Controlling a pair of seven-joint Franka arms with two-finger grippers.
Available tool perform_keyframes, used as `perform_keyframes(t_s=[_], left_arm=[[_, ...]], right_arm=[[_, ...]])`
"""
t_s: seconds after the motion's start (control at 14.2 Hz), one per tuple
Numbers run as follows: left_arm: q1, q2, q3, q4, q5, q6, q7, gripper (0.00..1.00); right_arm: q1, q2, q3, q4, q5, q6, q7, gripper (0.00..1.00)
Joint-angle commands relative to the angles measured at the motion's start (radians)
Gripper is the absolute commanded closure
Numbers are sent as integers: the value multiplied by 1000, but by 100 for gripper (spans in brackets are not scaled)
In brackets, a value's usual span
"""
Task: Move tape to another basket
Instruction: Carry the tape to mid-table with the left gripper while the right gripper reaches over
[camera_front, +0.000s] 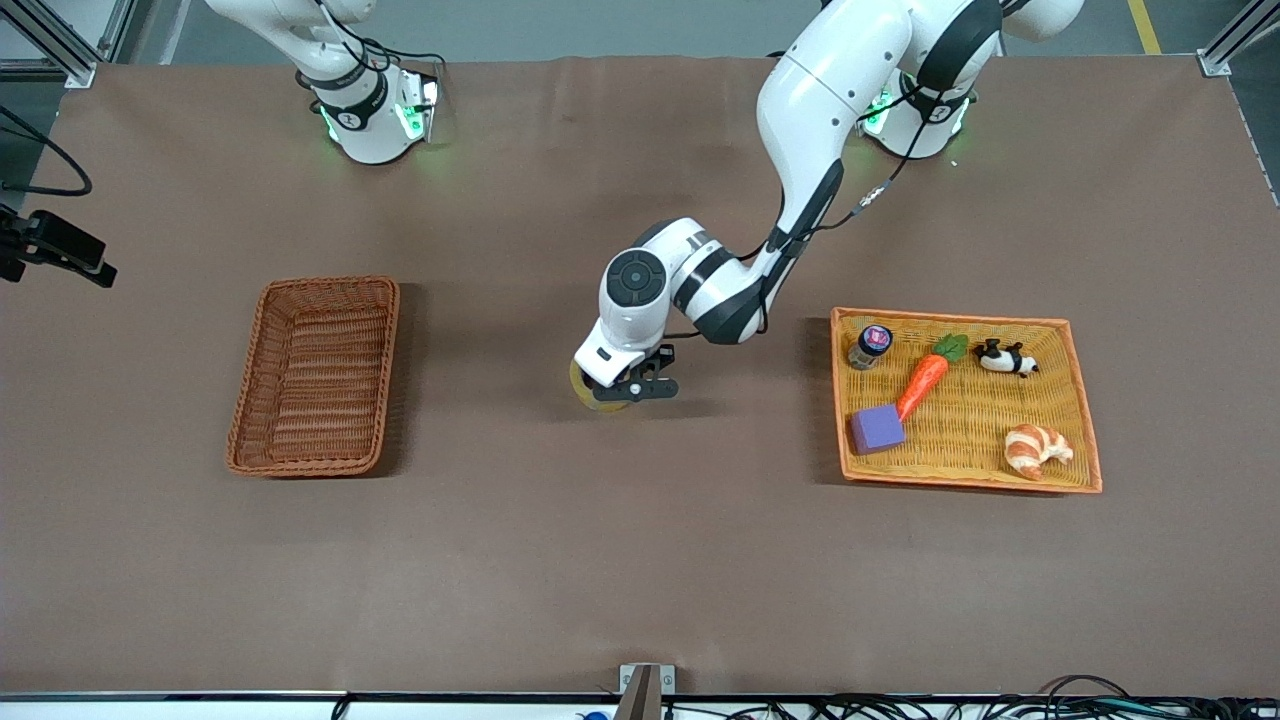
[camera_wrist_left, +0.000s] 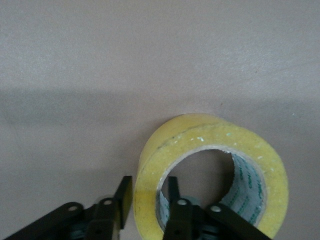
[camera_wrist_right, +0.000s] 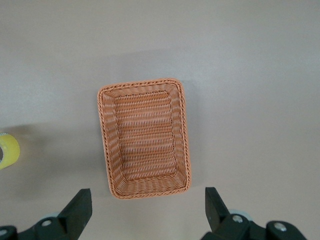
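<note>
The tape (camera_front: 588, 392), a yellowish translucent roll, is between the fingers of my left gripper (camera_front: 626, 391) over the middle of the table. In the left wrist view one finger is inside the ring and one is outside, on either side of the wall of the tape (camera_wrist_left: 210, 140); my left gripper (camera_wrist_left: 148, 184) is opening. The reddish-brown wicker basket (camera_front: 250, 372) stands toward the right arm's end of the table and holds nothing. My right gripper (camera_wrist_right: 147, 210) is open and high over that basket (camera_wrist_right: 142, 83); the tape (camera_wrist_right: 7, 150) shows at that view's edge.
A flat yellow woven tray (camera_front: 960, 320) toward the left arm's end holds a carrot (camera_front: 925, 380), a purple block (camera_front: 877, 429), a croissant (camera_front: 1035, 448), a panda toy (camera_front: 1003, 357) and a small jar (camera_front: 870, 346). Bare brown table lies between tape and basket.
</note>
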Motion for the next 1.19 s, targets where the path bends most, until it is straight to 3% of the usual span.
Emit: perform_keyframes(t_s=[0.0,0.28,0.49,0.63,0.77,1.12], left_arm=[[11,-56,17,22,3,-36,3,0],[125,-257,105,23,7,-210,14,0],[250,-383,109,16,91,-273,89,0],[340,-463,105,15,113,-341,214,0],[417,-530,103,13,103,-429,337,0],[573,-672,97,4,69,-632,607,0]], right_arm=[[-20,-12,10,-18,11,0,-6,0],[45,4,17,-44,11,16,-6,0],[119,4,17,-139,9,46,7,0],[177,27,18,-225,12,147,27,0],[277,95,18,-288,23,285,137,0],[490,322,18,-285,92,567,355,0]])
